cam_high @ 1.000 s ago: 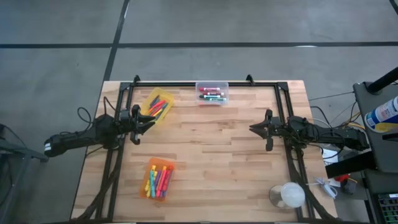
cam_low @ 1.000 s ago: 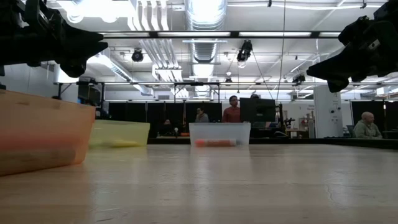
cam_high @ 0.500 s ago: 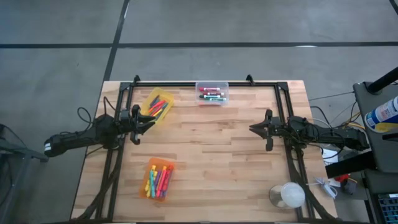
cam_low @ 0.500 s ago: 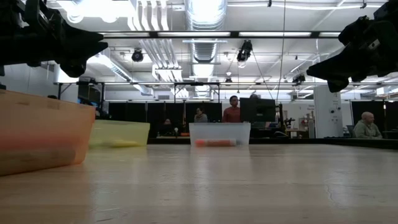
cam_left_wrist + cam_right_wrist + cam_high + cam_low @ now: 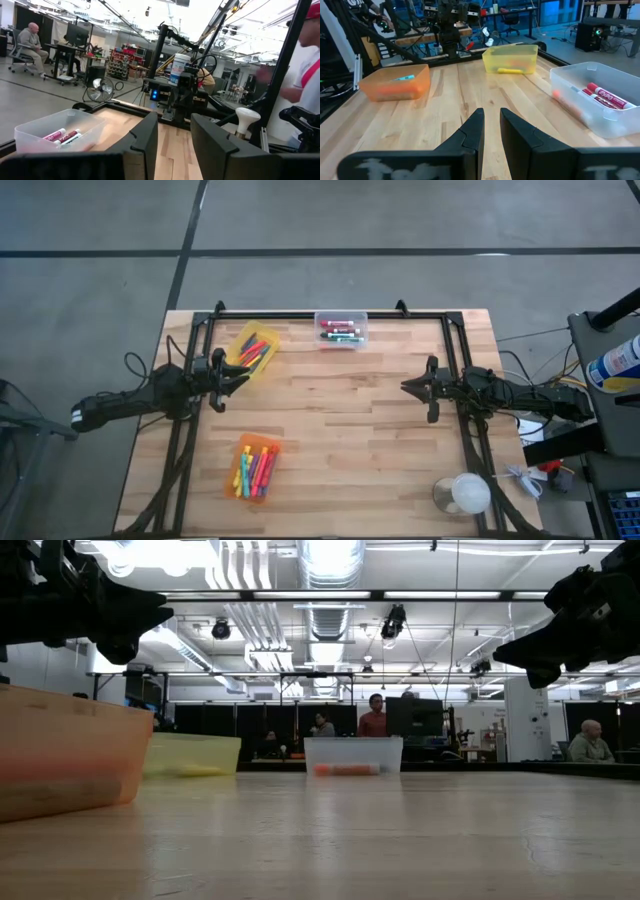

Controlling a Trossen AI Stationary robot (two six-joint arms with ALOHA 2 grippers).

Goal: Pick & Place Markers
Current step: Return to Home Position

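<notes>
The markers lie in three small bins. In the high view the yellow bin stands far left, the clear bin at the far edge's middle, and the orange bin near left. Red markers show in the clear bin. My left gripper hovers open above the table just beside the yellow bin, pointing right. My right gripper hovers at the right side, pointing left, its fingers a narrow gap apart. Both are well above the wood in the low view.
A black frame runs along the table's far edge and down both sides. A white roll-like object stands at the near right corner. Bare wood lies between the two grippers. People sit and stand in the room beyond.
</notes>
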